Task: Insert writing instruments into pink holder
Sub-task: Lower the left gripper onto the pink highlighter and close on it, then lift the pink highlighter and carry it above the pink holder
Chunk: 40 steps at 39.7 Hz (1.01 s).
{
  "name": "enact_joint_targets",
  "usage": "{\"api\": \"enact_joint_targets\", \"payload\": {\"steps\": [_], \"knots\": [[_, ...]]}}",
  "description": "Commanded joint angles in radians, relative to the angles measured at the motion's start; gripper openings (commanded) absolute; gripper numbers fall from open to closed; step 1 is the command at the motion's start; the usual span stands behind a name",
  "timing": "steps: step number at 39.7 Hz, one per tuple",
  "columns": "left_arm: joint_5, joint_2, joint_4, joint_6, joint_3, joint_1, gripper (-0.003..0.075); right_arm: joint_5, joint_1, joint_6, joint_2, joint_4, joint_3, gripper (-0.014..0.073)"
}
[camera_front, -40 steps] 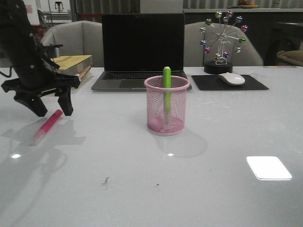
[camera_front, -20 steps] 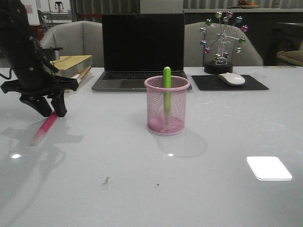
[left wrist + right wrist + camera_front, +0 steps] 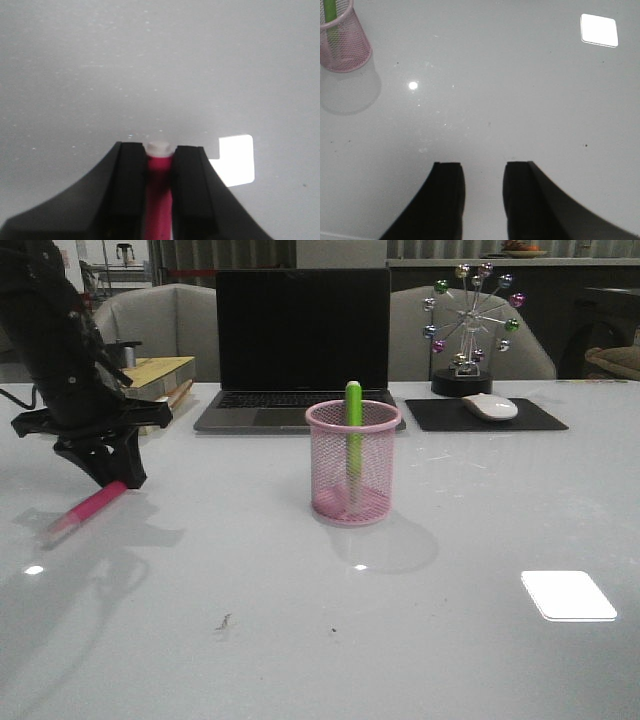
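Over the last second the left gripper has stayed low at the left edge of the front view and drawn its black fingers together — they were spread wide above the hot pink highlighter marker, and now they are clamped on its upper end. The left wrist view confirms the hold: the two finger pads press on either side of the pink barrel, its pale end cap showing just past them. The marker looks slightly raised at the held end, its far end slanting down toward the glossy grey worktop; whether that end still touches the surface I cannot tell, since it is blurred. My reading is that the grasp is made and the lift and carry remain.

The round pink wire-mesh holder stands at the centre of the frame, well apart from the held marker, with the lime green highlighter marker already upright inside it — so one of two looks done.

The right gripper appears only in its own wrist view, fingers parted and empty above bare worktop; the front view does not show it. In the left wrist view the pink marker shows between the fingers.
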State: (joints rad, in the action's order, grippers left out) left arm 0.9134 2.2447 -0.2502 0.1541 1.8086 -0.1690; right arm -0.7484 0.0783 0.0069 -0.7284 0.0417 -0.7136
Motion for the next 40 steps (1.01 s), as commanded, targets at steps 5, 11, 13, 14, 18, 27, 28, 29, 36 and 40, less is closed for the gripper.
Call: {"api": "enact_joint_targets", "payload": {"steps": [5,11,13,14,18,27,28,29,36,40], "knots": [[-0.066,-0.159,-0.139,0.113,0.158,-0.039,0.0094,0.06,-0.006,-0.007,0.004,0.008,-0.03,0.0332],[-0.139,-0.238,-0.238,0.19,0.204,-0.081,0.0094,0.06,-0.006,-0.007,0.004,0.008,-0.03,0.0332],[-0.167,-0.263,-0.286,0.227,0.204,-0.097,0.0094,0.06,-0.006,-0.007,0.004,0.008,-0.03,0.0332],[-0.177,-0.272,-0.308,0.245,0.204,-0.105,0.0094,0.06,-0.006,-0.007,0.004,0.008,-0.03,0.0332],[-0.237,-0.305,-0.413,0.348,0.204,-0.149,0.0094,0.06,-0.006,-0.007,0.004,0.008,-0.03,0.0332],[-0.385,-0.32,-0.639,0.621,0.204,-0.258,0.0094,0.059,-0.006,-0.007,0.004,0.008,-0.03,0.0332],[-0.398,-0.32,-0.657,0.639,0.204,-0.265,0.0094,0.059,-0.006,-0.007,0.004,0.008,-0.03,0.0332],[-0.419,-0.32,-0.68,0.656,0.202,-0.273,0.0094,0.059,-0.006,-0.007,0.004,0.008,-0.03,0.0332],[-0.61,-0.32,-0.931,0.866,0.145,-0.331,0.0094,0.059,-0.006,-0.007,0.004,0.008,-0.03,0.0332],[-0.642,-0.32,-1.075,1.0,0.082,-0.352,0.0094,0.058,-0.006,-0.007,0.004,0.008,-0.03,0.0332]]}}
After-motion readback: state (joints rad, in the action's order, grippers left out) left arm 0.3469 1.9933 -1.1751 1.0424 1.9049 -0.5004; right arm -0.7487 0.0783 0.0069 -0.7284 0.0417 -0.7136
